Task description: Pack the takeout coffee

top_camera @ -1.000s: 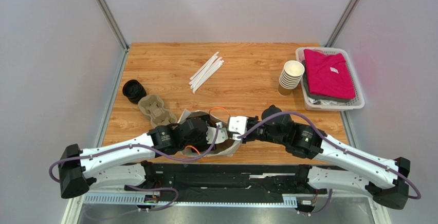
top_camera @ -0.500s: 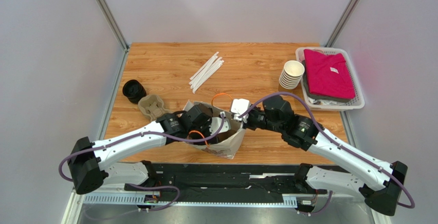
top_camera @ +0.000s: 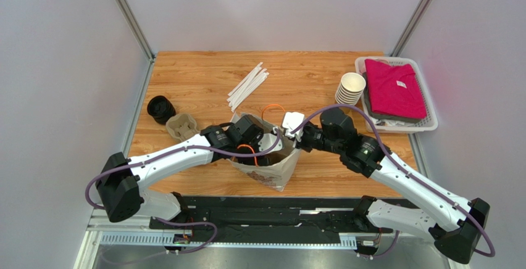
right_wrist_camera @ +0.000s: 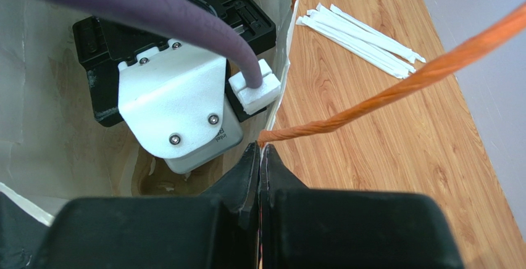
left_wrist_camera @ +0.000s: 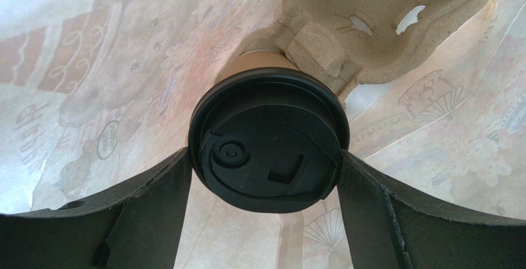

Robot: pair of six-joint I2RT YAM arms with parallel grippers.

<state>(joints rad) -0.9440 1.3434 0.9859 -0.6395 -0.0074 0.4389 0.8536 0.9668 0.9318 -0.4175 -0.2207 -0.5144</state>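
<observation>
Grey panel walls stand round a wooden table (top_camera: 308,78), and near its front edge sits a white printed paper bag (top_camera: 271,171) with orange cord handles, both arms meeting at its mouth. The left claw (left_wrist_camera: 264,161) reaches down inside the bag and grips the small tan kraft paper cup with round black lid (left_wrist_camera: 268,139), its dark fingers (left_wrist_camera: 145,210) pressed to either side of the lid. The cup's long axis runs straight away from that claw, base first toward the bag's floor, where a grey-brown moulded pulp tray (left_wrist_camera: 395,28) lies. The cup's foot meets one of the tray's pockets, though I cannot tell whether it is seated. The coming move, as I judge it, runs along that axis: settle the cup, let go, and draw out upward without tipping it. The right claw (right_wrist_camera: 259,155) is closed narrow on the bag's rim beside a handle root, holding the mouth wide. From overhead the bag and both arms show but the cup is hidden. Only the left wrist view shows cup and tray, and only the right wrist view shows the pinch on the rim.
</observation>
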